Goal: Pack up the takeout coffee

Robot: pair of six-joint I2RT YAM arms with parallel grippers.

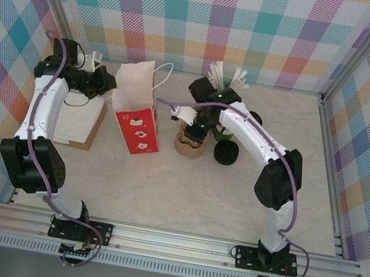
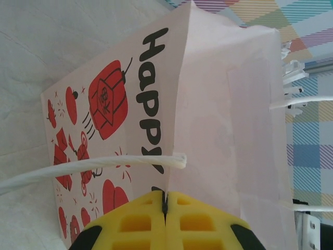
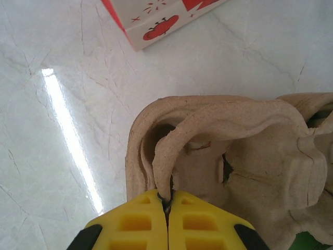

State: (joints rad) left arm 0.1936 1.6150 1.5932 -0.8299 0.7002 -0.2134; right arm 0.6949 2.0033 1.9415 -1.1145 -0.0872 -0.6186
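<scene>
A white paper bag (image 1: 137,94) with red prints and "Happy" lettering (image 2: 218,104) stands at the back left of the table. My left gripper (image 1: 112,86) (image 2: 165,200) is shut on the bag's top edge, beside its white cord handle (image 2: 104,165). A brown moulded pulp cup carrier (image 1: 189,146) (image 3: 234,151) sits right of the bag. My right gripper (image 1: 198,128) (image 3: 167,200) is shut on the carrier's raised rim. A round black lid (image 1: 225,153) with a bit of green behind it lies right of the carrier, likely the takeout coffee; its cup is hidden by my arm.
A flat white sheet on brown paper (image 1: 76,123) lies left of the bag. White stirrers (image 1: 229,73) stick up behind my right arm, and a small black object (image 1: 255,117) lies beyond it. Metal frame rails (image 1: 330,171) and plaid walls close in the table.
</scene>
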